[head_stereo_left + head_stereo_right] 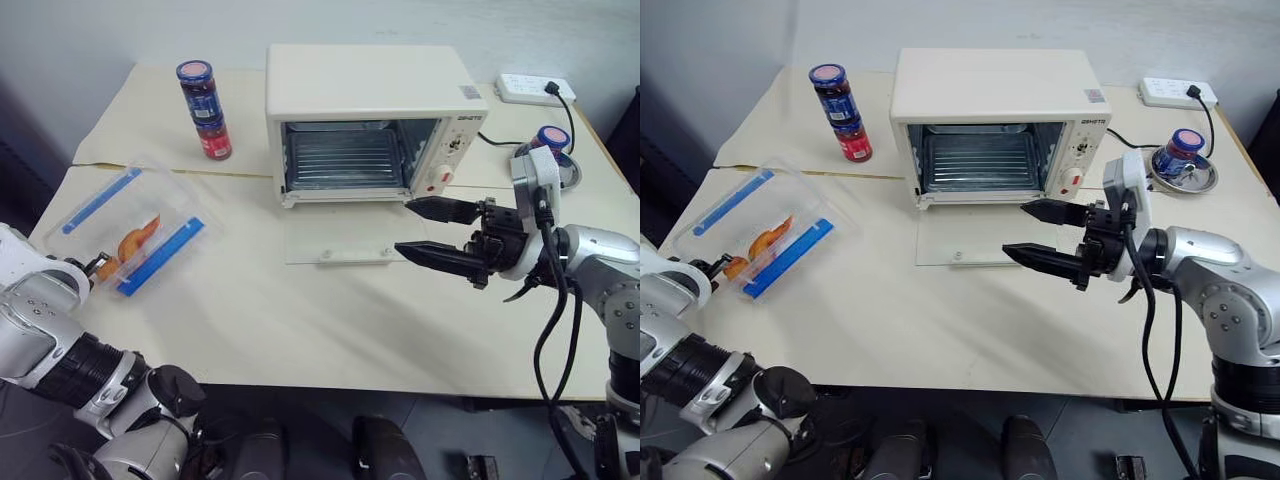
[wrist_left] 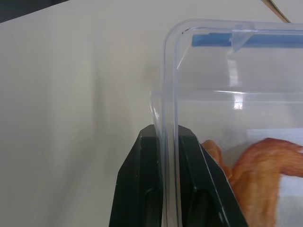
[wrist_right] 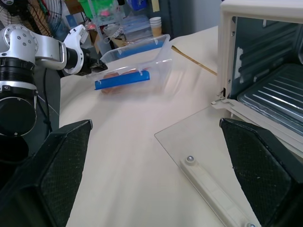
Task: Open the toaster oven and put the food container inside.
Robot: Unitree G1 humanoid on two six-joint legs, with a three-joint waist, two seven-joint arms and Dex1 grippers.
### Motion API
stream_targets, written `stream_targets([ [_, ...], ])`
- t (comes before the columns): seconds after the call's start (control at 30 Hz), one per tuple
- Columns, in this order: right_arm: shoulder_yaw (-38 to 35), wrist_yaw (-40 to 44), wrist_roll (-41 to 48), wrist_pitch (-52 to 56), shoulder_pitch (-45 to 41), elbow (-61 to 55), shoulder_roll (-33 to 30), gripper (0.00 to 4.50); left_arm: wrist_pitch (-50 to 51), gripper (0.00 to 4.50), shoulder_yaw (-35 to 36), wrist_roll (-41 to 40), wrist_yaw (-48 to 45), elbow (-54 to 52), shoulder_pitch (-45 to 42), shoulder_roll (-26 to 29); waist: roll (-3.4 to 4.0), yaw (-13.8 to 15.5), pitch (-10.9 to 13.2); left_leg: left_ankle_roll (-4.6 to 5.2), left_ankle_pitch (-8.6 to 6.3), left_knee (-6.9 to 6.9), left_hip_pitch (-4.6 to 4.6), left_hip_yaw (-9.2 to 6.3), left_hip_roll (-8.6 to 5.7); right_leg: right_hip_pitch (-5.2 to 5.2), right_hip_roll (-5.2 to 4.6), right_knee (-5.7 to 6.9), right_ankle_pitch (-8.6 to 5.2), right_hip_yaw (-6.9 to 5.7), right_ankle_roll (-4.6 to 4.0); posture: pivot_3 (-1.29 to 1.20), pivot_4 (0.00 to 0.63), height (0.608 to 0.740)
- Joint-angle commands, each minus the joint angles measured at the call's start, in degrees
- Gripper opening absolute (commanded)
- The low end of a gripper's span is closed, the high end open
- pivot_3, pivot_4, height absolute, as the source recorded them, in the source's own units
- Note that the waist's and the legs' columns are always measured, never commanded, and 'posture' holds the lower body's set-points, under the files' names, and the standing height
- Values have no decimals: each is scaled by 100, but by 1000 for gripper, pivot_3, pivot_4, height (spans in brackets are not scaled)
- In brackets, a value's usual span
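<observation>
The cream-white toaster oven [image 1: 370, 90] stands at the back of the table. Its glass door [image 1: 340, 240] is dropped flat onto the tabletop, and the wire rack [image 1: 345, 158] shows inside. On the left lies the clear food container [image 1: 130, 225], with blue clips and orange food in it. My left gripper [image 2: 169, 142] is shut on the container's thin clear wall at its near corner, one black finger on each side. My right gripper [image 1: 404, 226] hangs open just right of the lowered door, pointing left, with nothing between its fingers.
Two stacked red jars with blue lids [image 1: 204, 110] stand left of the oven. A white power strip [image 1: 535, 90] and another jar on a metal dish [image 1: 552, 140] sit at the back right. Bare tabletop [image 1: 300, 320] lies between the container and the door.
</observation>
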Motion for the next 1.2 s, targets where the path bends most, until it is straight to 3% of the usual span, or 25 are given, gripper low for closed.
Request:
stream_targets([
  [0.03, -211, 20, -33, -107, 179, -210, -177, 4500, 287, 35, -749, -612, -780, -336, 213, 418, 0, 4, 0, 0, 0, 0, -1, 0, 0, 0, 0, -1, 0, 0, 0, 0, 150, 740],
  [0.4, -319, -349, -109, -268, 627, -392, -101, 4500, 106, 35, -2779, -1772, -2032, -253, -122, 623, -2, 66, 1, 0, 0, 3, -4, 0, -3, 0, 1, -2, 1, 2, -1, 0, 150, 740],
  [0.77, -1074, -660, -16, -340, 1546, -755, -185, 4500, -1116, 35, -4020, -1368, -1318, 1852, -1826, -399, -3, 120, 2, 7, 2, 9, -11, 14, -13, 2, 0, -3, 1, -2, 0, 0, 150, 740],
  [0.97, -1731, -739, 10, -360, 2148, -861, -239, 4500, -1269, 35, -4390, -1332, -1200, 2449, -2136, -751, -3, 87, 2, 14, 5, 9, -14, 45, -14, 0, 0, -3, 3, 2, 2, 0, 150, 740],
  [1.13, -1828, -882, 24, -390, 2360, -1029, -152, 4500, -1495, 35, -4471, -1169, -934, 2852, -2214, -899, -2, 77, 2, 12, 6, 6, -6, 57, -8, -2, 4, -2, 3, 8, 2, 0, 150, 740],
  [1.17, -1831, -909, 32, -395, 2389, -1062, -139, 4500, -1533, 717, -4478, -1122, -856, 2911, -2215, -920, -3, 79, 2, 12, 6, 6, -4, 58, -8, -1, 4, -2, 3, 9, 2, 0, 150, 740],
  [1.2, -1830, -933, 41, -401, 2409, -1086, -132, 4500, -1562, 904, -4480, -1094, -802, 2954, -2216, -932, -3, 81, 2, 12, 6, 6, -3, 58, -8, 0, 4, -2, 3, 9, 2, 0, 150, 740],
])
